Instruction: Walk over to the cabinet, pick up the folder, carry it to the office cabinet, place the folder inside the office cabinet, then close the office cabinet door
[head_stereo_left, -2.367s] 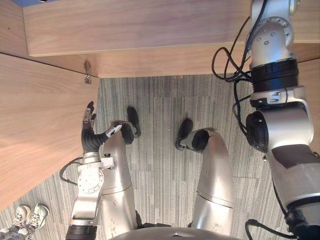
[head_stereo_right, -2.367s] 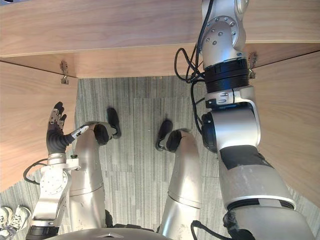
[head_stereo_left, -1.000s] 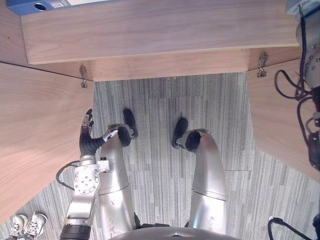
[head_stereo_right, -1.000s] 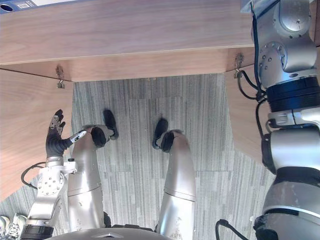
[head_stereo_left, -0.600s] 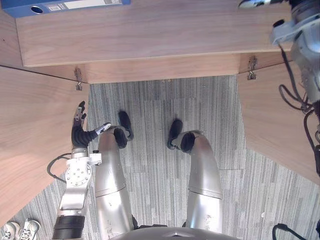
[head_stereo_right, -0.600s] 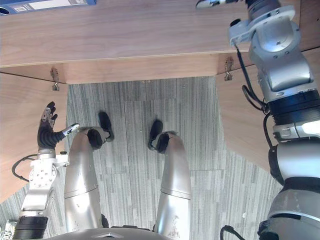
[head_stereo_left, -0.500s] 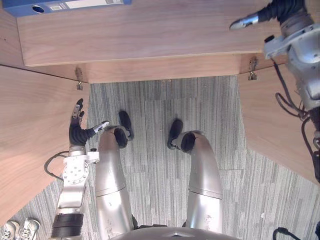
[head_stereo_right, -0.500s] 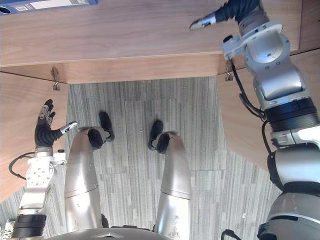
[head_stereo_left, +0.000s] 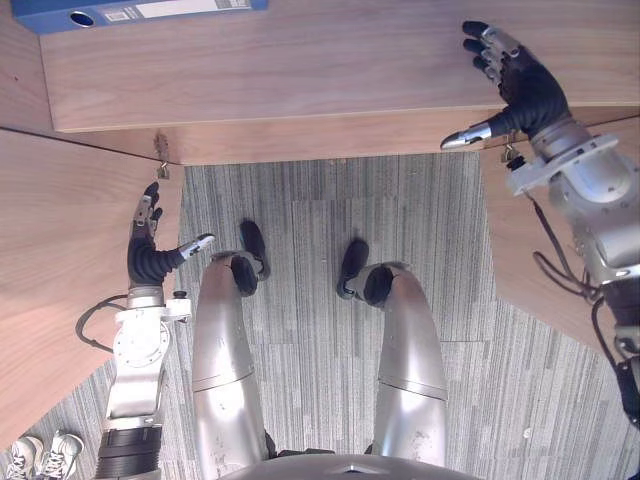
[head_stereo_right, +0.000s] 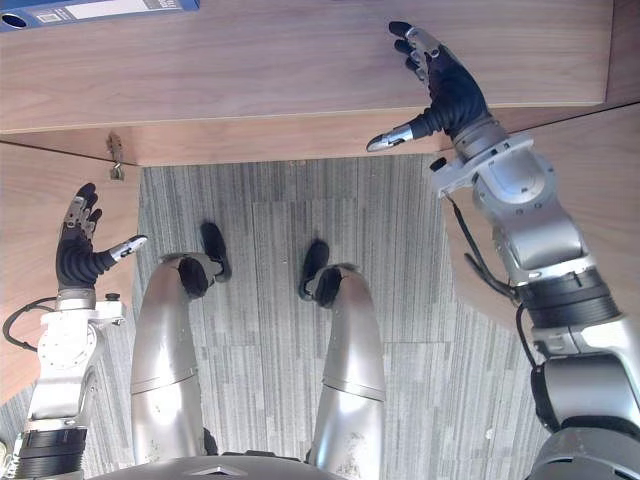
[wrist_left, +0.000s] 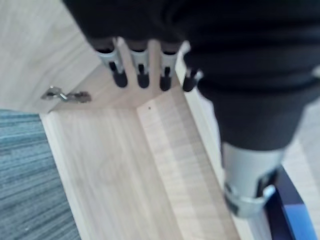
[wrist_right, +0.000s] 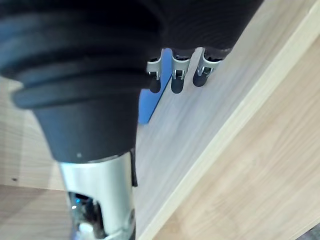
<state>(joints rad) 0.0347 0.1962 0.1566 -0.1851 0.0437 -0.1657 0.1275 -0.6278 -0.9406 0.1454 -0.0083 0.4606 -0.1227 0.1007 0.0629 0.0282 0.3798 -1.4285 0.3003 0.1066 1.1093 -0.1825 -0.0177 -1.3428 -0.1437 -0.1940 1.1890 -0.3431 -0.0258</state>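
Note:
A blue folder (head_stereo_left: 140, 12) lies at the far left of the office cabinet's wooden shelf (head_stereo_left: 300, 70); its blue edge (wrist_right: 150, 102) also shows past the right hand's fingers. My right hand (head_stereo_left: 525, 90) hovers open over the shelf's right end, fingers spread, far from the folder and holding nothing. My left hand (head_stereo_left: 148, 262) is raised open beside the open left door (head_stereo_left: 60, 280), thumb out, empty. In the left wrist view its fingers (wrist_left: 140, 75) point into the cabinet's corner by a hinge (wrist_left: 65, 94).
The right door (head_stereo_left: 560, 270) stands open on the other side, hinged at the shelf's front corner. Grey striped carpet (head_stereo_left: 320, 230) lies between the two doors. A person's white shoes (head_stereo_left: 30, 455) show at the lower left behind the left door.
My right arm has swung down, so its open hand now hangs over the shelf's right end. My left hand has drifted left towards the door. The camera has shifted a little.

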